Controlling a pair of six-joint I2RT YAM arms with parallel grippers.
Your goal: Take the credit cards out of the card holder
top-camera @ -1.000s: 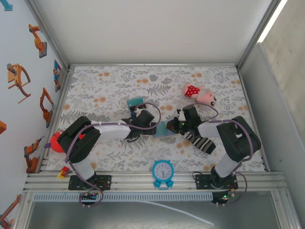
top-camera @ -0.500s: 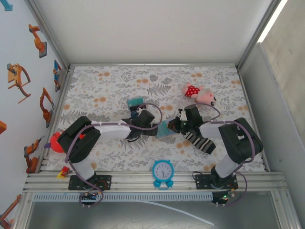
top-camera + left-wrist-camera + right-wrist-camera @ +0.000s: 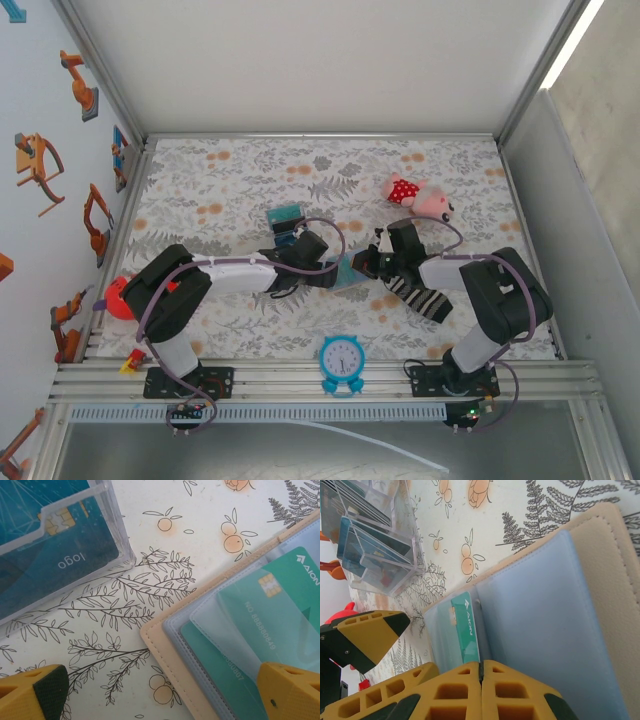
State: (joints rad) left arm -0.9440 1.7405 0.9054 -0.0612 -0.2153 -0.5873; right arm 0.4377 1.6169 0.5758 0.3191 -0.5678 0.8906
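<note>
Your left gripper (image 3: 335,268) has crept rightward over the last second, and less of the card holder (image 3: 350,272) shows from above than before. Starting at the left edge of the floral table cover (image 3: 200,190), a red ball (image 3: 117,297) sits beside the left arm's base. Next comes a clear plastic card box (image 3: 287,215) with teal and blue cards standing in it, just behind your left wrist.

In the left wrist view, your left gripper (image 3: 162,692) has its jaws spread wide. One fingertip is over the bare cloth and the other over the open tan card holder (image 3: 165,645). The credit cards (image 3: 280,605), green ones, lie tucked in the holder's clear sleeves.

In the right wrist view, your right gripper (image 3: 481,680) has its jaws pressed together at the near edge of the card holder (image 3: 605,555), just beside a green card (image 3: 466,625). You cannot tell whether a sleeve is caught between them.

Further right lie a striped sock (image 3: 420,297) and a pink plush toy (image 3: 420,198). A blue alarm clock (image 3: 342,360) stands at the near edge between the arm bases.
</note>
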